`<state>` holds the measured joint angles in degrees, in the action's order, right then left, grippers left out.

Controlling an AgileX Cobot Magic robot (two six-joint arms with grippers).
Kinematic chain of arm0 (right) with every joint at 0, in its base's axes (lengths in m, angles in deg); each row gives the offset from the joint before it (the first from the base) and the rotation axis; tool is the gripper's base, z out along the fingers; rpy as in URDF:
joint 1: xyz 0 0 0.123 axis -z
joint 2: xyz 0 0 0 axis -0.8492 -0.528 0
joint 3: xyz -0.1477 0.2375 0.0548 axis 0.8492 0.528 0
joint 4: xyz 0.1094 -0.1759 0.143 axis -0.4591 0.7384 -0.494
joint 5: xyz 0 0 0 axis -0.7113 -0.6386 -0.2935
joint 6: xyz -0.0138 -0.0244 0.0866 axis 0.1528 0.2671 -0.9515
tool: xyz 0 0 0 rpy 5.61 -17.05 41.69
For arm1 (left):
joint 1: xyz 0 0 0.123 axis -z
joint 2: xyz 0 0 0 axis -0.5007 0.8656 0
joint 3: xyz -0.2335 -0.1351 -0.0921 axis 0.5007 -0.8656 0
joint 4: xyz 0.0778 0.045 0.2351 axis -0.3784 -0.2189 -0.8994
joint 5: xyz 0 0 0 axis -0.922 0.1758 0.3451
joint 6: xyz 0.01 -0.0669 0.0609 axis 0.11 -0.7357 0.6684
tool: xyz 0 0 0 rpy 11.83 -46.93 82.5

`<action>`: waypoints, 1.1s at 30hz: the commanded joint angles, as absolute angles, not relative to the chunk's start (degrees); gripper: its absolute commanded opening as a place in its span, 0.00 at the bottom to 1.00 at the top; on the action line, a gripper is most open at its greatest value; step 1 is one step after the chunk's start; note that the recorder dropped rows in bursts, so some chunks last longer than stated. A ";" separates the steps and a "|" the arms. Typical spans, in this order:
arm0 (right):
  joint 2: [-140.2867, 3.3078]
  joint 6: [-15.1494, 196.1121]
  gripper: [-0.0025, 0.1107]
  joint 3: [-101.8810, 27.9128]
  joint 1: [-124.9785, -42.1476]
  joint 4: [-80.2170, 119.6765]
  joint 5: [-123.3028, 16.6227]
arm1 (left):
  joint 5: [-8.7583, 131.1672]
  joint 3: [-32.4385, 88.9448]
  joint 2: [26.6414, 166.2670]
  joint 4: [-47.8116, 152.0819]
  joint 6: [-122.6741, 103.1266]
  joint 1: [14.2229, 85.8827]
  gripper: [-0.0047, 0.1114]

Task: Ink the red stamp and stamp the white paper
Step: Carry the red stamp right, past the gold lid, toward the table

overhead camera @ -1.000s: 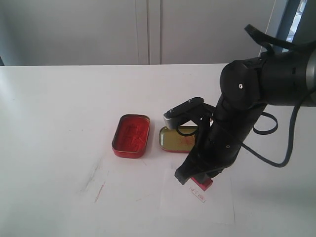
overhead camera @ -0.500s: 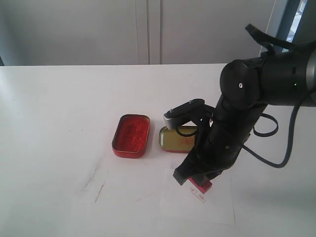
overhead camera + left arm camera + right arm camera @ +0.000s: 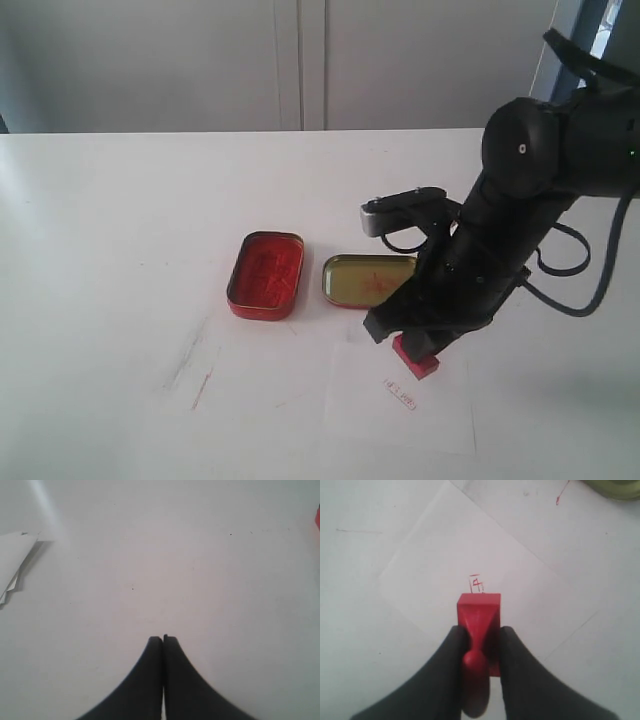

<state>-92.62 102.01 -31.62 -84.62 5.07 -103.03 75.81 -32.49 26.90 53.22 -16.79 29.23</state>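
Note:
My right gripper [image 3: 418,345] is shut on the red stamp [image 3: 415,358], its fingers clamped on the narrow handle with the block base pointing down. The stamp is held over the far edge of the white paper [image 3: 400,410]. In the right wrist view the stamp [image 3: 479,611] sits between the gripper [image 3: 480,636] fingers, and a small red stamped mark [image 3: 476,584] shows on the paper [image 3: 465,550] just beyond the block. The same mark [image 3: 399,393] lies near the stamp in the exterior view. My left gripper [image 3: 163,639] is shut over bare white table, holding nothing.
The open red ink tin [image 3: 265,275] and its gold-lined lid [image 3: 365,280] lie side by side behind the paper. Faint red smears [image 3: 200,385] mark the table to the left. White sheets [image 3: 12,562] lie at one edge of the left wrist view.
My right arm has shifted right and back with the stamp in its grip, moving it off the mark toward the paper's far edge. The mark now shows in full.

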 commanded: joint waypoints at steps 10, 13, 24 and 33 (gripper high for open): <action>-89.67 112.28 0.02 -31.97 -74.16 -7.87 -104.96 | 75.76 -32.44 26.64 53.39 -16.79 29.47 0.04; -89.67 115.31 0.02 -31.87 -71.52 -11.59 -105.52 | 75.76 -32.44 26.64 53.39 -16.79 29.47 0.04; -89.67 123.95 0.02 -29.99 -61.08 -22.08 -106.04 | 75.76 -32.44 26.64 53.39 -16.79 29.47 0.04; -94.65 137.58 0.02 -24.60 -54.33 -35.66 -104.05 | 75.76 -32.44 26.64 53.39 -16.79 29.47 0.04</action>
<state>-93.07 132.33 -25.80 -55.96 -30.46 -104.66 75.81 -32.49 26.90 53.22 -16.79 29.23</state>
